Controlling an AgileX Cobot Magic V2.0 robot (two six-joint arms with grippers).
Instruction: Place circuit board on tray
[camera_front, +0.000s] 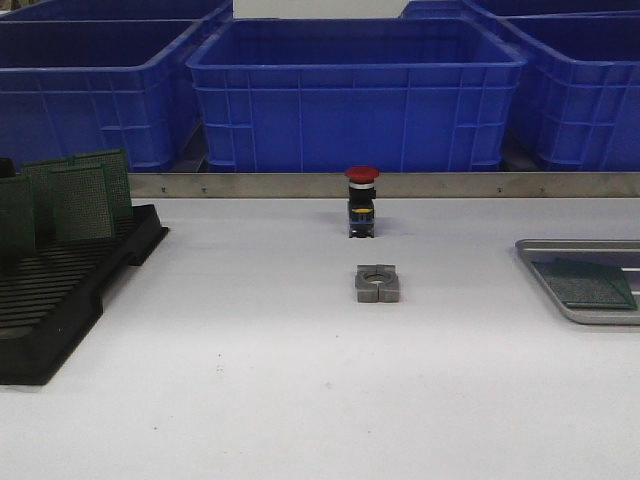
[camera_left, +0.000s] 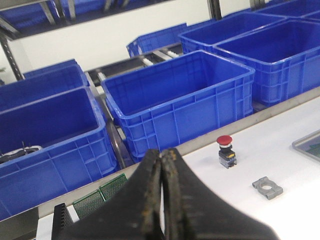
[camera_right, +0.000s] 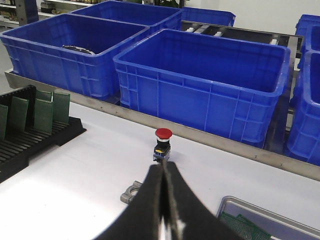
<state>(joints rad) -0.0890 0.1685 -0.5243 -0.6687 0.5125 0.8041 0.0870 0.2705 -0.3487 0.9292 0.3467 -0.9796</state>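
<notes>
**Board lies on tray at right edge; both grippers closed and empty**

A green circuit board (camera_front: 583, 283) lies flat on the tray (camera_front: 560, 306), slightly skewed to the ribs. The tray sits at the right edge of the white bench (camera_front: 250, 380), roughly midway between front and back, and runs out of the front view. In the right wrist view at least two overlapping green boards show on the tray, so how many lie there cannot be told for sure.

At the left edge stands a black slotted rack (camera_front: 60, 290). Several more green boards (camera_front: 80, 195) stand upright in its rear slots; the front slots hold nothing.

Near the middle of the bench, toward the back edge, a red-capped push button (camera_front: 362, 201) stands upright. Just in front of it, apart from it, lies a small grey metal block (camera_front: 377, 284) with a round hole.

Behind the metal strip along the back edge sit blue bins (camera_front: 355, 95), side by side.

The left gripper (camera_left: 162, 190) has its fingers pressed together with nothing between them, and is raised above the left part of the bench. The right gripper (camera_right: 164, 200) is likewise closed tight and empty, raised over the bench with the tray beside it. Neither touches any object.
</notes>
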